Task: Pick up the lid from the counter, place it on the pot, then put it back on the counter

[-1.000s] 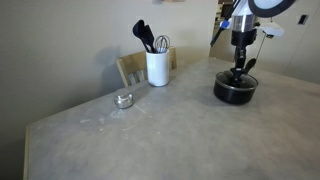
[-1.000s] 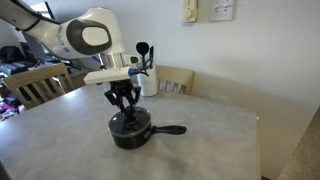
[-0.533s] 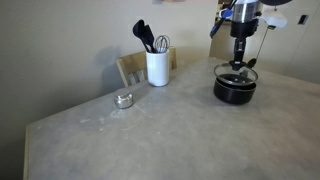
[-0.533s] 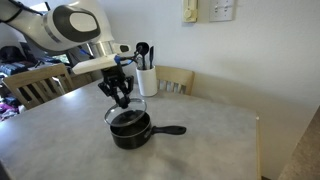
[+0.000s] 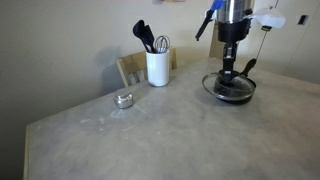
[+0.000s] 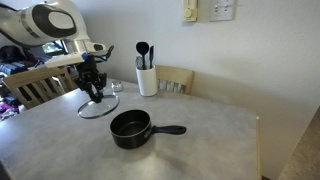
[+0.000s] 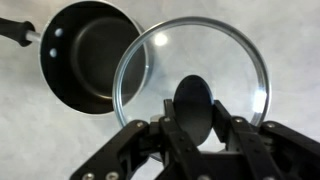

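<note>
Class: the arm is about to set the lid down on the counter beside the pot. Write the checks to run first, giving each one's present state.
1. Grip: pincer closed on the knob of the lid: ok.
2. The pot is uncovered, with the lid off it: ok.
3. Gap between lid and pot in an exterior view: ok.
4. The counter under the lid is bare: ok.
5. Lid held roughly level: no, tilted.
6. Lid rim touching the counter: not yet.
</note>
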You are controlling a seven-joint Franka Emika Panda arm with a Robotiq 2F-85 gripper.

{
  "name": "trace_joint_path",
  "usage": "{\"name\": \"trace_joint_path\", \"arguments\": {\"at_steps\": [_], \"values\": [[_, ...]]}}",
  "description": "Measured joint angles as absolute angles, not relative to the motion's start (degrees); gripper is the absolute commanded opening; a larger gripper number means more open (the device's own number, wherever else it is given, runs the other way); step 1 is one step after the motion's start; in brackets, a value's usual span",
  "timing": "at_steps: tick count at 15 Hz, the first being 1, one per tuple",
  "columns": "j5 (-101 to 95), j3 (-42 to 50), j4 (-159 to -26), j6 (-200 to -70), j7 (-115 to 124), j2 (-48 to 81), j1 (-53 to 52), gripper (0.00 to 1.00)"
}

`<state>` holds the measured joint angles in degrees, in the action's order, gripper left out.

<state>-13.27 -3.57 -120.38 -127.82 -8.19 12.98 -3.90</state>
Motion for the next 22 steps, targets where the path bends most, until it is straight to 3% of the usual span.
{"name": "trace_joint_path", "arguments": {"at_steps": [6,17,18,20,22], "values": [[-9.20,-7.49,-118.34,-130.02,4.95,17.88,-10.69,0.14],[-9.32,-4.41,-109.62,-137.95,23.38,32.54,-16.85,0.14],[-9.31,-4.20,-109.10,-137.95,23.81,32.85,-17.19,0.64],[-9.29,-3.85,-108.25,-137.90,24.13,33.33,-17.61,0.71],[-9.28,-3.63,-108.00,-137.86,24.13,33.53,-17.66,0.85]]}}
